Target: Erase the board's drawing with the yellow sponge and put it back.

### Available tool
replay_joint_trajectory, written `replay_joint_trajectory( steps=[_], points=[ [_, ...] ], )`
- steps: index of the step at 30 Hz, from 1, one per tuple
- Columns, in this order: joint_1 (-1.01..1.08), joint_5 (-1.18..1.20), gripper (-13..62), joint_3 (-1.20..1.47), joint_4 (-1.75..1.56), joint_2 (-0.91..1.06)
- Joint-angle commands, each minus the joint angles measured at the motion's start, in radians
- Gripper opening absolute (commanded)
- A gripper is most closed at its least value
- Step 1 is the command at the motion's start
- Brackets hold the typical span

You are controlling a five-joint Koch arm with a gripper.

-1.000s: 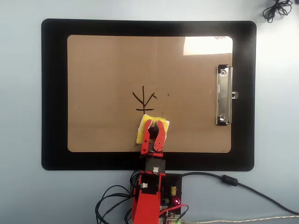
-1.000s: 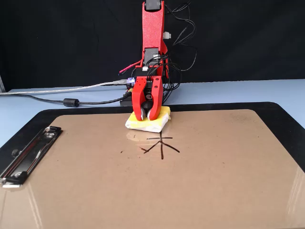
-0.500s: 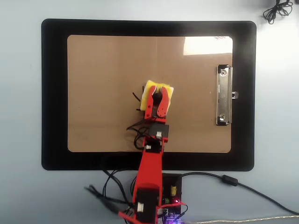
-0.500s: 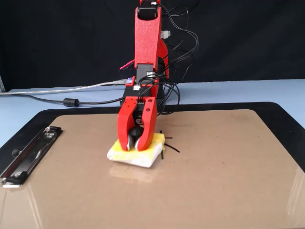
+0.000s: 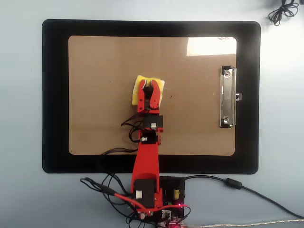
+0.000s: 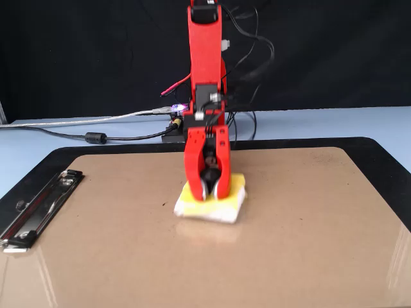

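Sponge (image 6: 218, 202) sits flat on the board (image 6: 308, 218), its knob clamped in the gripper (image 6: 209, 190); keep pressure even while wiping.

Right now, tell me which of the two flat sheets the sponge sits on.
The brown board, the inner one with the silver clip; the black mat only frames it.
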Motion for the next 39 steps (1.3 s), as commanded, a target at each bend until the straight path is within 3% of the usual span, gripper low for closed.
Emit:
replay_joint_trajectory(
  steps=[1, 4, 9, 14, 17, 24, 27, 31, 35, 39],
  points=[
    [-0.009, -0.048, -8.0, -0.095, -0.028, -0.126],
    [-0.006, -0.044, -8.0, -0.012, -0.031, -0.074],
    [-0.012, -0.046, -8.0, 0.500, -0.061, 0.382],
    [-0.014, -0.041, -8.0, 0.756, -0.034, 0.698],
    [-0.011, -0.038, -8.0, 0.683, 0.006, 0.620],
    [-0.009, -0.043, -8.0, 0.037, -0.006, -0.040],
    [-0.017, -0.044, -8.0, 0.009, -0.003, -0.057],
    [-0.046, -0.044, -8.0, 0.330, -0.006, 0.218],
    [-0.078, -0.043, -8.0, 0.663, 0.032, 0.637],
    [-0.094, -0.044, -8.0, 0.686, 0.169, 0.755]
  ],
)
